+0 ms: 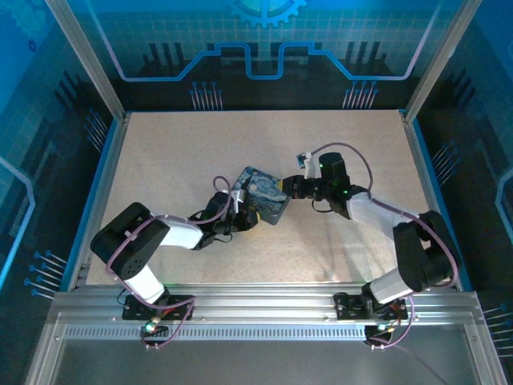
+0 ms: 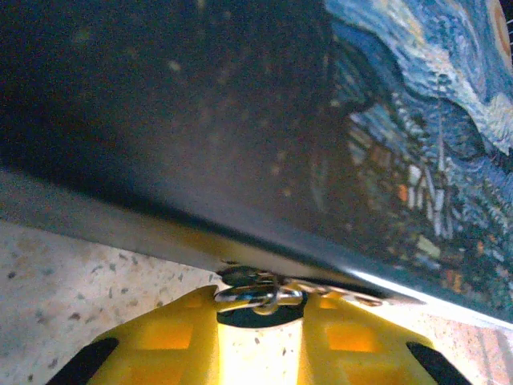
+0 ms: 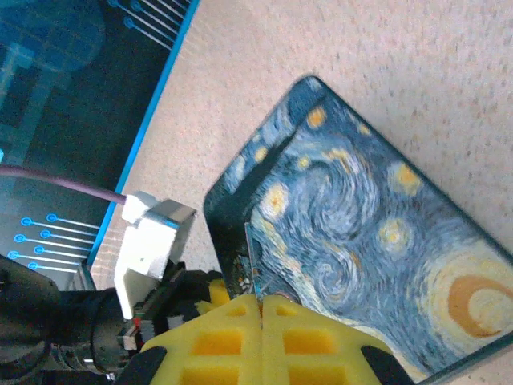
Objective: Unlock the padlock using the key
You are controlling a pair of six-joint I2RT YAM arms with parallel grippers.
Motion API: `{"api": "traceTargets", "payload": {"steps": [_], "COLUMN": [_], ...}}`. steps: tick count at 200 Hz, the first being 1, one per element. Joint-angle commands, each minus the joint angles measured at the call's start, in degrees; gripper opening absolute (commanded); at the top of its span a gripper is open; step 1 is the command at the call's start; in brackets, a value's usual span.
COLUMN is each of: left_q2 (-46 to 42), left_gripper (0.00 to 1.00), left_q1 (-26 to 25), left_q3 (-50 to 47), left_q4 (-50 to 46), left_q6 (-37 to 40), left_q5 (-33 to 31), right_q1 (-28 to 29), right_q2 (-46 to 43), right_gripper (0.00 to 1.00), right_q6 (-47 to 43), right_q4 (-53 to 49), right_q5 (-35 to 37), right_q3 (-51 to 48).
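Speckled tabletop (image 1: 176,160) carrying a night-sky painted tin (image 1: 264,199); no legible writing. Right pincer (image 3: 260,303) closed at the tin's edge. Left pincer (image 2: 258,311) flanks a small metal loop (image 2: 256,295), grip uncertain. The loop is probably the padlock's shackle: stiff, light, slick, best pinched by its body.

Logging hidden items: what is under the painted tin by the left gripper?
A small metal ring piece shows beneath the tin's edge, at the left gripper, over the table. Anything further under the tin is covered.
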Motion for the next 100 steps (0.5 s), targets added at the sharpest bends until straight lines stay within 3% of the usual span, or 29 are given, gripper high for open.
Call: {"api": "traceTargets", "payload": {"steps": [1, 44, 100], "left_q2": [-2.53, -3.75, -4.87], "left_gripper": [0.21, 0.20, 0.19], "left_q1": [-0.35, -0.39, -0.36], "left_q3": [0.13, 2.53, 4.17], "left_q4": [-2.56, -7.14, -10.32], "left_q6": [-3.66, -6.88, -11.79], "left_q5": [1.44, 3.67, 5.38], "right_q1": [0.54, 2.74, 11.03], "right_q2": [-4.48, -13.01, -17.13], "right_gripper": [0.00, 0.00, 0.00], "right_q6": [-3.99, -7.74, -12.05], "right_q4": [-2.08, -2.97, -2.98], "right_q5": [2.91, 6.40, 13.39], "right_q3": [-3.14, -9.84, -14.51]}}
